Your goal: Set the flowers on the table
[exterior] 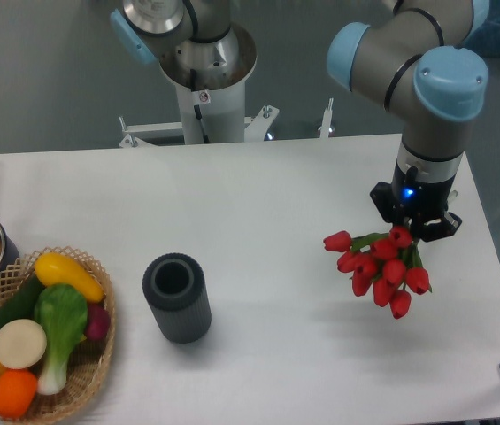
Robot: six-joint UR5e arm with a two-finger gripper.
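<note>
The gripper (415,232) hangs over the right part of the white bench (285,186), far to the right of the dark ribbed vase (177,297). Its fingers appear closed on the stems of the tulip bunch (382,268), though the red buds cover the fingertips, so I cannot see the contact itself clearly. The buds spread out below and to the left of the fingers, and a soft shadow lies on the bench under them. From this I judge that the bunch is lifted and not yet resting on the surface.

So the flowers are already out of the vase, which stands with its mouth open and nothing in it. What is left, in my opinion, is to lower the bunch onto the bench, right of the vase, and to release it. The wicker basket (86,376) of toy vegetables, left of the vase, has no part in this.
</note>
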